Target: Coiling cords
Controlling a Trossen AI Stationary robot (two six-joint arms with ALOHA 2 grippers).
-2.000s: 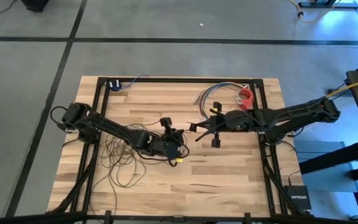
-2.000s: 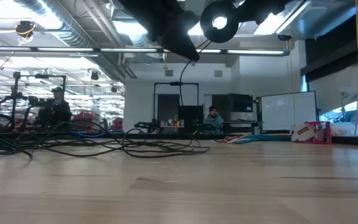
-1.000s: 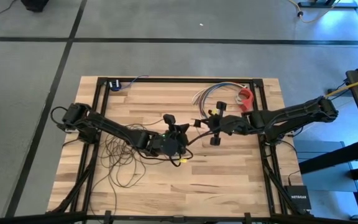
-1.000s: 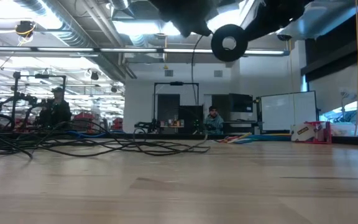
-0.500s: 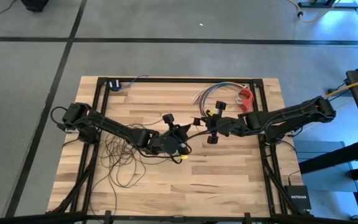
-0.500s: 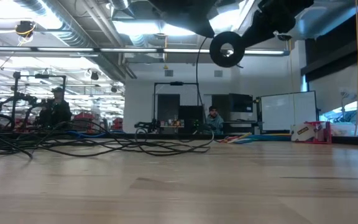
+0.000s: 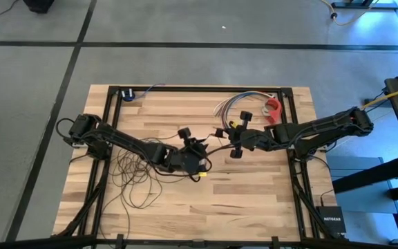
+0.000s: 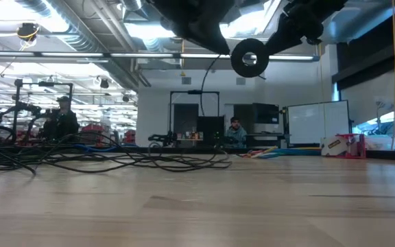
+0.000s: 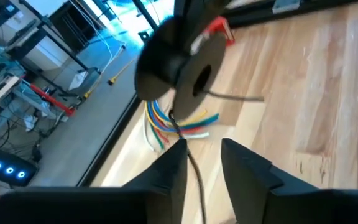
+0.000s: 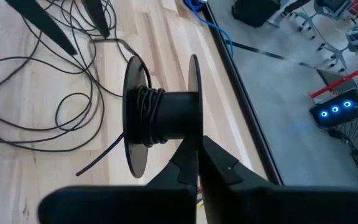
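Black spool [image 10: 160,121]: a few cord [image 10: 39,106] turns, rim pinched by closed right gripper [image 10: 194,163]. Facing spool: left gripper [image 9: 202,163], jaws parted, cord between.

In my left wrist view the spool [image 9: 179,68] is blurred and the right gripper holding it is cut off at the top. In the low view my arms are cut at the top edge.
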